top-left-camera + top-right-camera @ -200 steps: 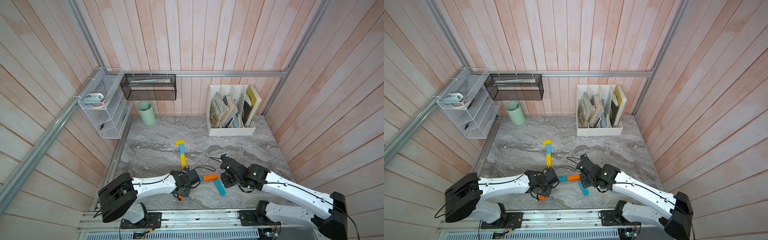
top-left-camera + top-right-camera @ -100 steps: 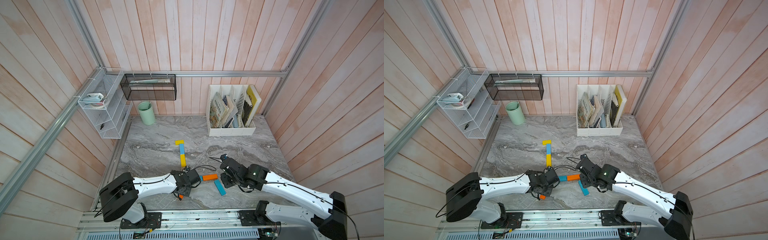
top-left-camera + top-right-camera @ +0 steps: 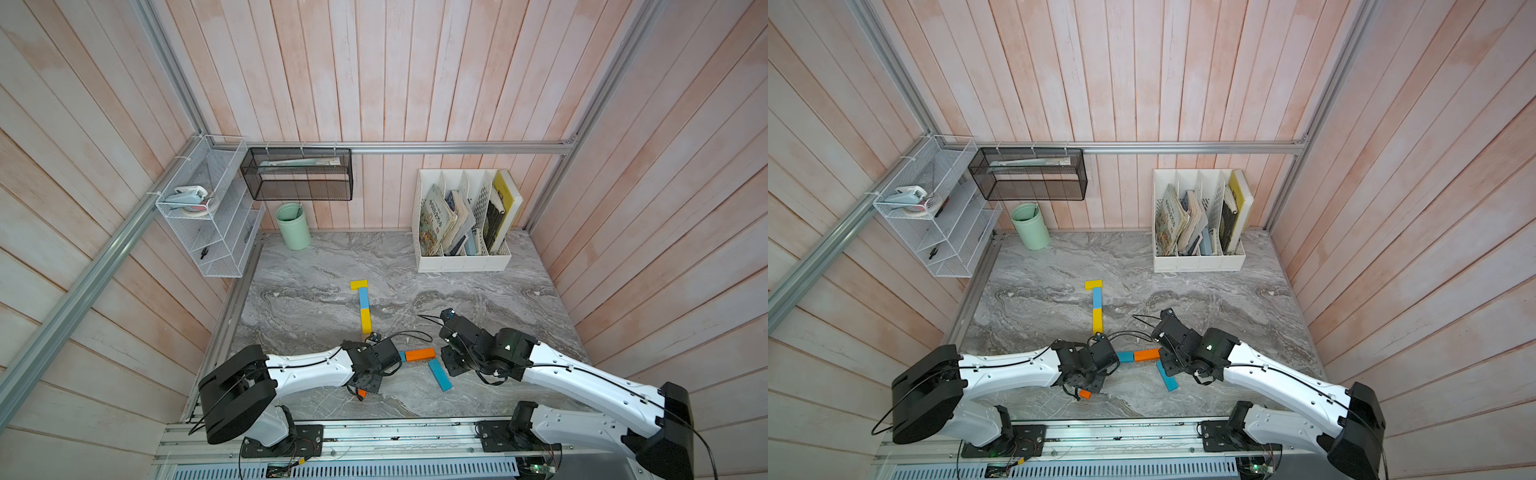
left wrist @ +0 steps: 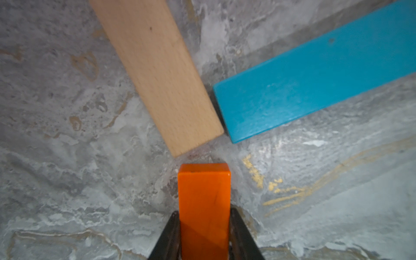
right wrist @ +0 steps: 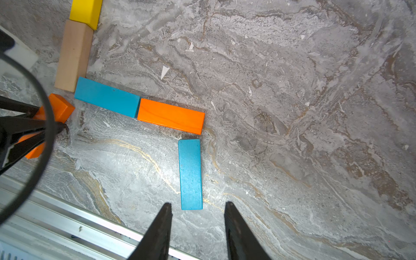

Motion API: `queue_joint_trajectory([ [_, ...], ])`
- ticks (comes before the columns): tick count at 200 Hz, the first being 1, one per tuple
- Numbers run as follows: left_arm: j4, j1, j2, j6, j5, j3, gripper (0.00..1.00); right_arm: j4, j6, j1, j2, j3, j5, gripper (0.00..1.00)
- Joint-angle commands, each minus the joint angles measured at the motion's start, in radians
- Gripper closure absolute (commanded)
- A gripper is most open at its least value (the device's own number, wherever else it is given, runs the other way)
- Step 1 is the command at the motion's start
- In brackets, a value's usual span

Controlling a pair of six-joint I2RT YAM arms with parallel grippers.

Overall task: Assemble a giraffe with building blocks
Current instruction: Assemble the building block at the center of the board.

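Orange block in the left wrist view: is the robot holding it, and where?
Yes. The left jaws pinch the orange block by its two long sides, one end poking out ahead. The right jaws are open, holding nothing.

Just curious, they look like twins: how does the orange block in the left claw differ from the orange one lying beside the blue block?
The clamped orange block is pinched in the left gripper; the free orange block lies flat with nothing gripping it. The free orange block butts end to end against a blue block; the clamped orange block sits just apart from the tan block. Both are orange rectangular bars.
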Motion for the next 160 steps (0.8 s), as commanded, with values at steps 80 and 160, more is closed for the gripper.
queue_joint_trajectory([
  [80, 0.030, -0.001, 0.035, 0.034, 0.000, 0.006, 0.92, -0.015, 0.012, -0.003, 0.013, 0.007, 0.019, 0.59],
  [160, 0.041, 0.009, 0.054, 0.043, -0.014, 0.011, 0.91, -0.014, 0.013, -0.004, 0.013, 0.000, 0.015, 0.59],
])
